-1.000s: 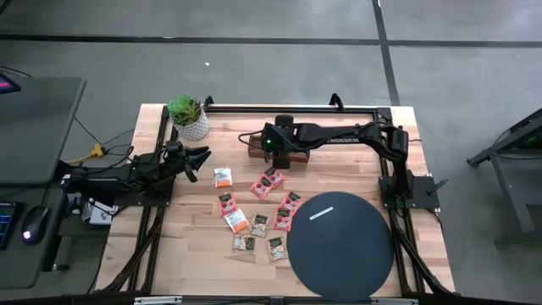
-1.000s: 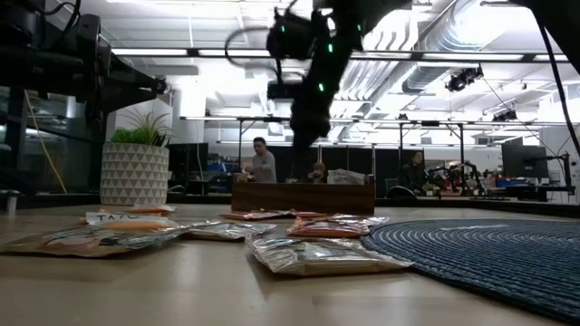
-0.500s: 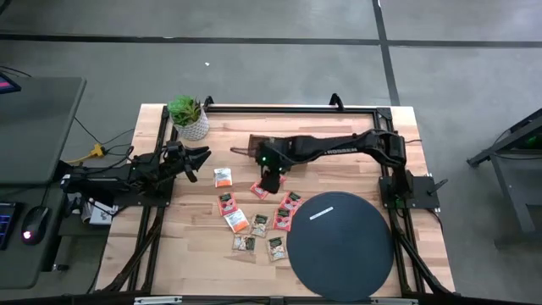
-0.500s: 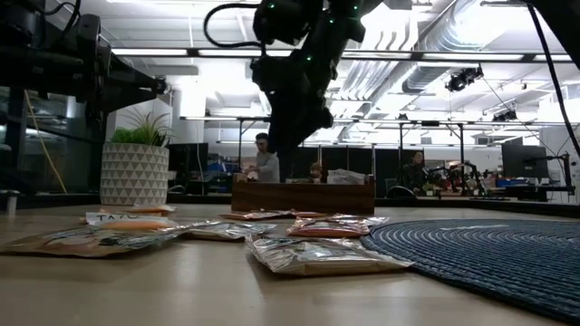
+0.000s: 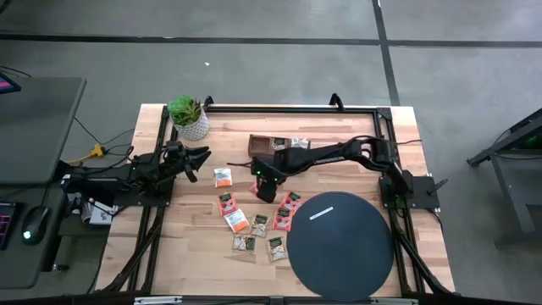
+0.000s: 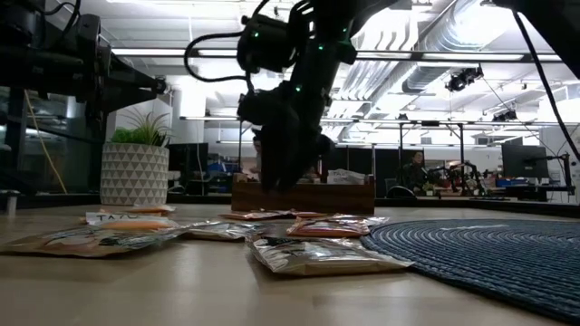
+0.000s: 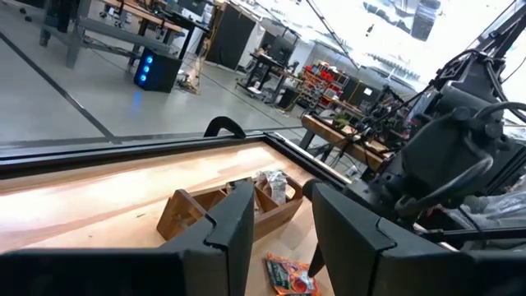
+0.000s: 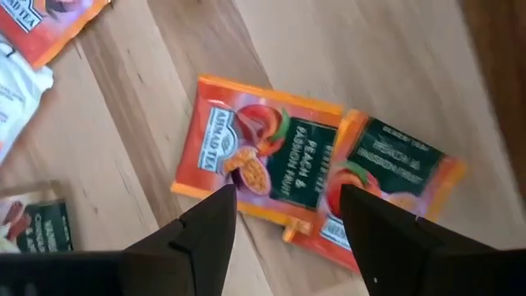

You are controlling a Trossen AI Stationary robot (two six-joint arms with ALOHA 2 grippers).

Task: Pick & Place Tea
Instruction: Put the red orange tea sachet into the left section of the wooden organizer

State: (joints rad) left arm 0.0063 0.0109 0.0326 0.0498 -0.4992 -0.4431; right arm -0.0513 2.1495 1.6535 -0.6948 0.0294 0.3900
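Roughly ten tea sachets (image 5: 239,221) loose mid-frame on table (image 5: 339,174); one or two in wooden tray (image 5: 273,143), upper centre. Right gripper (image 8: 283,218) spread wide, empty, over two orange sachets (image 8: 259,160). Left gripper (image 7: 279,218) parked left, parted, empty. Most work apparently remaining.

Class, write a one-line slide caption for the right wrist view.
Open right gripper poised above two overlapping orange tea sachets on the table.
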